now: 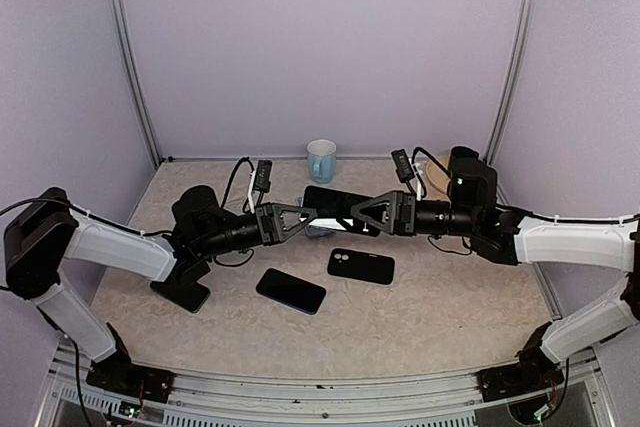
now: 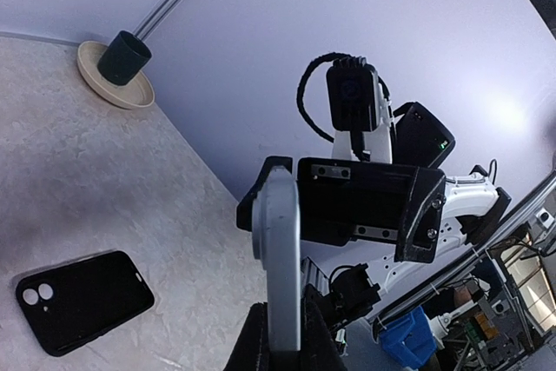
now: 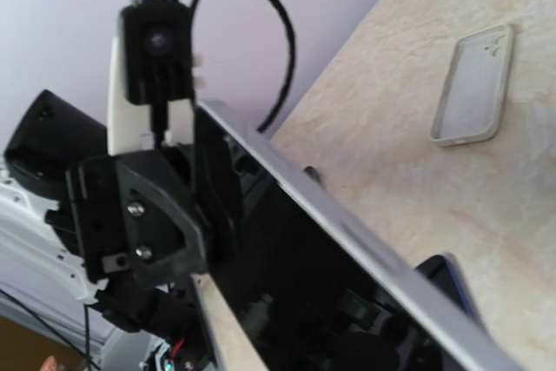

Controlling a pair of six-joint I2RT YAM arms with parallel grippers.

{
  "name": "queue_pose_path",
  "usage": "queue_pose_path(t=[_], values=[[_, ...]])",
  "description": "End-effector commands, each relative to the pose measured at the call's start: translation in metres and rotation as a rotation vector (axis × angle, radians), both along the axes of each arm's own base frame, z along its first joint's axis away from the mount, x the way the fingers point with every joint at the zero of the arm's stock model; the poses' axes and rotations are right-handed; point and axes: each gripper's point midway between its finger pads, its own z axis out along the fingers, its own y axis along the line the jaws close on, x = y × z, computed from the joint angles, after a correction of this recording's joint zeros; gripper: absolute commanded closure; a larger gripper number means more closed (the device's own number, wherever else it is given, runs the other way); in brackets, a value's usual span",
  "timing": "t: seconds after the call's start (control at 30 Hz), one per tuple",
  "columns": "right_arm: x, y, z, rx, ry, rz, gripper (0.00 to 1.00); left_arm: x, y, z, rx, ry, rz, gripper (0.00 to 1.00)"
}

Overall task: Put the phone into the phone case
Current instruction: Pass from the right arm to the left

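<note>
A silver-edged phone [image 1: 333, 199] with a dark screen hangs in the air between my two arms. My left gripper [image 1: 308, 215] is shut on one end; in the left wrist view the phone [image 2: 282, 241] stands edge-on out of my left gripper [image 2: 282, 323]. My right gripper [image 1: 358, 212] is at the other end, open, with its jaws standing wide on either side of the thin edge [image 2: 347, 206]. The black phone case [image 1: 361, 266] lies flat on the table below, hollow side up, and shows in the left wrist view too [image 2: 82, 301].
A second dark phone [image 1: 290, 290] lies near the front of the table. A clear case [image 3: 473, 84] lies flat further off. A pale blue cup [image 1: 321, 160] stands at the back wall. A plate with a dark cup [image 2: 117, 71] sits in the back right corner.
</note>
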Motion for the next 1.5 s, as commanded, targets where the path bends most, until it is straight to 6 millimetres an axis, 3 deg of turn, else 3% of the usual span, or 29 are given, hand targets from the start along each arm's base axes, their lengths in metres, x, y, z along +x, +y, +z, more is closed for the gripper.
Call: queue_pose_path(t=[0.0,0.27,0.43,0.6,0.67,0.8,0.9,1.07,1.2,1.47], values=[[-0.001,0.002,0.002,0.035,0.002,0.028,0.01,-0.006,-0.009,0.041,-0.119,-0.087,-0.042,1.0],[0.0,-0.008,0.002,0.005,-0.078,-0.031,0.0,-0.006,-0.015,0.039,-0.125,-0.075,-0.057,1.0],[0.018,-0.034,-0.001,-0.089,-0.088,-0.218,0.0,-0.005,-0.014,0.037,-0.11,-0.074,-0.047,1.0],[0.018,-0.061,0.01,-0.11,-0.172,-0.314,0.0,-0.003,-0.013,0.035,-0.094,-0.072,-0.028,1.0],[0.017,-0.075,0.006,-0.09,-0.178,-0.374,0.0,-0.002,-0.012,0.033,-0.086,-0.067,-0.021,1.0],[0.022,-0.089,0.006,-0.101,-0.15,-0.446,0.0,-0.001,-0.013,0.033,-0.082,-0.068,-0.02,1.0],[0.034,-0.096,-0.005,-0.158,-0.03,-0.525,0.0,0.0,-0.015,0.032,-0.079,-0.063,-0.02,1.0],[0.039,-0.086,-0.003,-0.159,0.061,-0.508,0.01,0.001,-0.018,0.029,-0.074,-0.052,-0.03,1.0],[0.034,-0.083,0.002,-0.132,0.001,-0.469,0.0,0.002,-0.019,0.029,-0.073,-0.05,-0.03,1.0],[0.013,-0.042,-0.005,-0.077,-0.011,-0.204,0.03,0.004,-0.026,0.035,-0.077,-0.059,-0.047,1.0]])
